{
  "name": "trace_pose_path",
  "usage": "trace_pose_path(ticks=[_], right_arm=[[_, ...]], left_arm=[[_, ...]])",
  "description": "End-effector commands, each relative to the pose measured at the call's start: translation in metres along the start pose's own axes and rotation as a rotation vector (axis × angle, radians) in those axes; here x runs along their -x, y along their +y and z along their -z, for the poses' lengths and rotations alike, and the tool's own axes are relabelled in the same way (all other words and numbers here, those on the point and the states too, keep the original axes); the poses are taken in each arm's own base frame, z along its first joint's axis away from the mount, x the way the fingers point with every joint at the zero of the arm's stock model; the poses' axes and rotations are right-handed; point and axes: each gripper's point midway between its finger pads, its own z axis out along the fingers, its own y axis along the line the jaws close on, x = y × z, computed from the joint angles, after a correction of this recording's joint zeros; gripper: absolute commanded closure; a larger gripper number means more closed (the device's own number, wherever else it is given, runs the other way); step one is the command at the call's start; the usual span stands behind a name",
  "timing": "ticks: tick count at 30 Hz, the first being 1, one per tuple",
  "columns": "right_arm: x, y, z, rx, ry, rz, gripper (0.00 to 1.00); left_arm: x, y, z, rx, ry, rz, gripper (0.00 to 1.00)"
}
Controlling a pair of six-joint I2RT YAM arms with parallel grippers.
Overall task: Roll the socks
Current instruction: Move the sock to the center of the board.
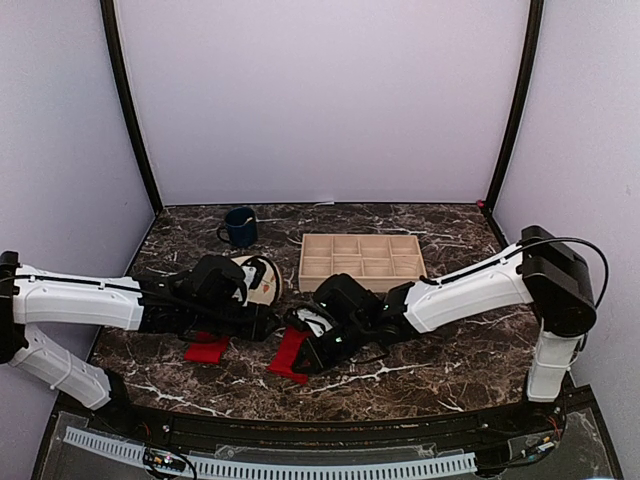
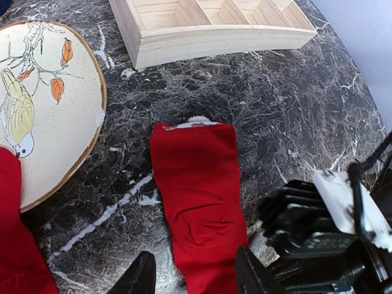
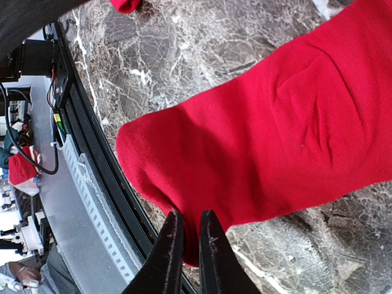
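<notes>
**Socks [image 1: 290,352] are soft and floppy, so we take them by an end**

We see two red socks near the front edge of the table [image 1: 450,370]. The middle sock [image 2: 199,184] lies flat and long, about halfway along that edge. The other sock [image 1: 205,349] lies to its left, just in front of the plate [image 2: 73,122].

We think these socks are light, thin and bendy. They will not break, and they will not slip much, but they will sag and fold if we lift them. A good place to take hold is the rounded toe end, so the roll can start there.

The left gripper [image 2: 195,254] has its jaws apart, with nothing between them. The right gripper [image 3: 191,215] is at the toe end. Its jaws are almost together, and we cannot tell if they pinch the cloth.
</notes>
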Motion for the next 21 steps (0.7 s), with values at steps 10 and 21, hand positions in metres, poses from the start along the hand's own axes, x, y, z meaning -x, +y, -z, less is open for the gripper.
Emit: trace_pose_path(ticks=[10, 21], right_arm=[[0.013, -0.003, -0.004, 0.14, 0.032, -0.07, 0.86], [-0.006, 0.006, 0.011, -0.016, -0.011, 0.235, 0.75]], left_arm=[[-0.025, -0.031, 0.025, -0.052, 0.105, -0.099, 0.65], [-0.031, -0.006, 0.052, 0.125, 0.091, -0.034, 0.99]])
